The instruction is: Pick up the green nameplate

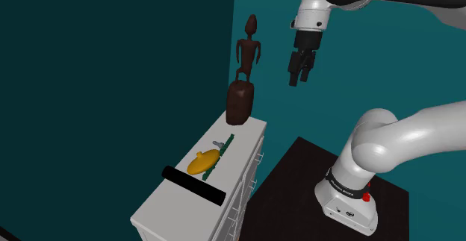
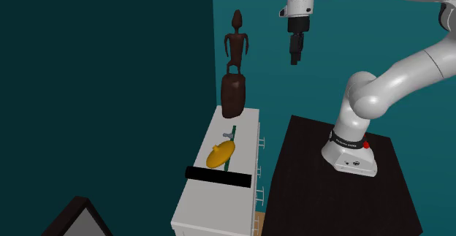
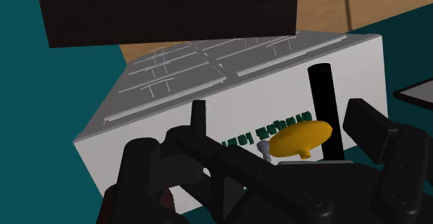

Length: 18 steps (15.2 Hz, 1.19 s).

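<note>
While the green nameplate (image 1: 226, 144) lies along the middle of the white desk (image 1: 168, 210), its long axis runs from 1 to 7 o'clock in the shoulder view, with a yellow thing (image 1: 203, 162) just beside it. The gripper (image 1: 299, 80) hangs high at 1 o'clock from it in open air, fingers parted, holding nothing. A statue (image 1: 241, 90) stands at the desk's 1 o'clock end, and a black cylinder (image 1: 193, 185) crosses the desk toward 7 o'clock.

green nameplate (image 1: 227, 144): partly behind yellow object (image 1: 203, 162) | white cabinet (image 1: 160, 206): cut off by shoulder view's lower edge
</note>
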### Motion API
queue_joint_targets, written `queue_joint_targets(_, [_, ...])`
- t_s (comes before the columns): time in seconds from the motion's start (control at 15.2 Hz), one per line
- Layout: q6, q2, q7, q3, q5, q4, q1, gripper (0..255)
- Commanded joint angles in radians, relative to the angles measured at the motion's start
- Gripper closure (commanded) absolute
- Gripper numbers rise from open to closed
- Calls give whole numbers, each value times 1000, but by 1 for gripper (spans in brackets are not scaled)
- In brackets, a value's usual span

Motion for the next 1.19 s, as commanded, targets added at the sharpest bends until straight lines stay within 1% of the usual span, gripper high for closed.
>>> queue_joint_targets(0.0, [0, 0, 0, 0, 0, 0, 0, 0])
queue_joint_targets(0.26, [156, 60, -29, 15, 15, -76, 21, 0])
queue_joint_targets(0.59, [356, 172, -67, 34, 39, -138, 52, 0])
queue_joint_targets(0.86, [515, 289, -100, 49, 61, -160, 78, 0])
queue_joint_targets(1.12, [667, 425, -135, 63, 86, -156, 106, 0])
